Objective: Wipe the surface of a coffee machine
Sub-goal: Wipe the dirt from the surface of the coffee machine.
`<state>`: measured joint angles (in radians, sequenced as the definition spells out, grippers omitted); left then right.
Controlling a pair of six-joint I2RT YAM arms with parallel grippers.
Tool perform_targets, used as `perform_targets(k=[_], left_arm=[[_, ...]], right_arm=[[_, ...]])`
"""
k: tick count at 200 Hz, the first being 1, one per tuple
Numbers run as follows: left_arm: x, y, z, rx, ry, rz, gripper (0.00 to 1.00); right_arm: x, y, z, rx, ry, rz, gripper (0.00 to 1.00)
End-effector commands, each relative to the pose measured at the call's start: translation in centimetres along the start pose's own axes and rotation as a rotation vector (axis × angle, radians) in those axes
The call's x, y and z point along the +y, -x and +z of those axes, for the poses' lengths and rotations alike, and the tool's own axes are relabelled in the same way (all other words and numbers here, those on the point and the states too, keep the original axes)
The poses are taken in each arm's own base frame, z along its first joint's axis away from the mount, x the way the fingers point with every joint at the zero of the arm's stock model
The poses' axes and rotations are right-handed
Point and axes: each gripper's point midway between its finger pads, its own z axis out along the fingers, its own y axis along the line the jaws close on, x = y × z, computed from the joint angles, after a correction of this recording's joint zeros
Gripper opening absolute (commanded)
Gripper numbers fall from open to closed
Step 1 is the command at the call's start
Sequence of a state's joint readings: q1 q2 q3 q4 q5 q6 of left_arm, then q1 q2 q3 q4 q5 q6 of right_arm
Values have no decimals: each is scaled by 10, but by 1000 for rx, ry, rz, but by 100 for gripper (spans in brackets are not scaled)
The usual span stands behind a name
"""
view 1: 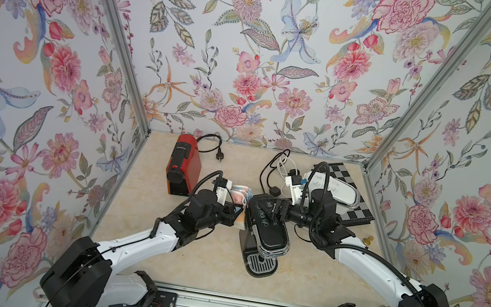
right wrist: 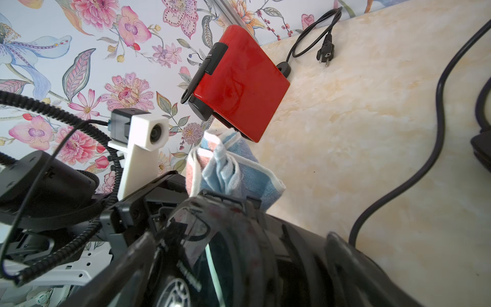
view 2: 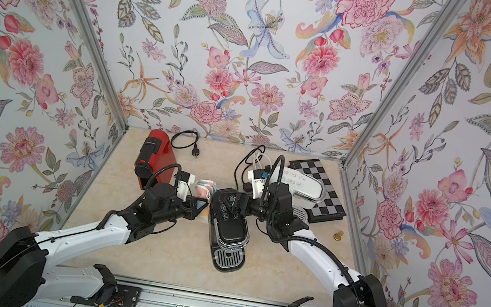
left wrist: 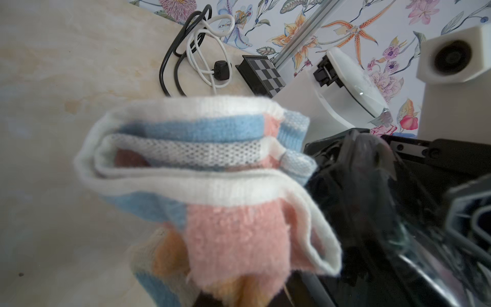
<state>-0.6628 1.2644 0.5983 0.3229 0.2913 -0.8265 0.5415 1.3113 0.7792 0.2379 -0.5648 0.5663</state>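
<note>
The black coffee machine (view 1: 267, 238) stands mid-worktop, its long axis running from the drip tray at the robot's end back toward the wall, slightly slanted. Both arms are at its rear end, so it is judged to be the machine being wiped; a red coffee machine (view 1: 184, 164) stands apart, behind and to its left.

The left end effector (view 1: 234, 212) is clamped on a folded pink, blue and white cloth (left wrist: 212, 186) and sits just beside the black machine's left flank, level with the button panel. The surface to wipe therefore lies to this end effector's right, and the left arm is the one placed to wipe it. The right end effector (view 1: 275, 210) rests over the button panel with its jaws spread wide, holding nothing loose.

The left arm covers the gap, so actual contact between cloth and flank cannot be confirmed. The cloth hides the left fingers in the wrist view. Whether the right jaws press on the black machine is blurred and unclear.
</note>
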Motion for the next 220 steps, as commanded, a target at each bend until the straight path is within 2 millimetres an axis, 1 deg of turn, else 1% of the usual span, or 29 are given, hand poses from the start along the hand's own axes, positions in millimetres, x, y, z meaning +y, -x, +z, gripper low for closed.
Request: perform_targets(k=[1, 34, 49, 71, 87, 101, 114, 140, 163, 184, 203, 220], left_arm=[[5, -27, 10, 69, -29, -12, 0], [31, -55, 21, 136, 42, -25, 0], [36, -65, 25, 162, 41, -39, 0], [36, -71, 29, 175, 30, -48, 0], [31, -67, 29, 169, 22, -42, 0], [23, -55, 27, 153, 15, -21, 0], [13, -39, 20, 125, 11, 10, 0], [-16, 1, -1, 48, -14, 69, 0], [-41, 28, -20, -9, -54, 109, 0], [-58, 46, -35, -54, -90, 124, 0], [-65, 58, -46, -89, -92, 135, 0], [-72, 67, -57, -107, -89, 157, 0]], right_arm=[[-48, -90, 5, 278, -141, 146, 100], [-48, -90, 7, 282, -142, 144, 100], [-48, -89, 7, 281, -139, 143, 100], [-48, -89, 7, 281, -140, 143, 100], [-47, -89, 7, 280, -139, 142, 100], [-46, -87, 7, 277, -136, 140, 100], [-45, -85, 6, 271, -133, 137, 100], [-41, -78, 5, 255, -125, 125, 100], [-38, -68, 4, 229, -123, 114, 100], [-37, -60, 2, 212, -120, 108, 100], [-31, -48, -1, 186, -113, 93, 100], [-25, -34, -3, 155, -107, 72, 100]])
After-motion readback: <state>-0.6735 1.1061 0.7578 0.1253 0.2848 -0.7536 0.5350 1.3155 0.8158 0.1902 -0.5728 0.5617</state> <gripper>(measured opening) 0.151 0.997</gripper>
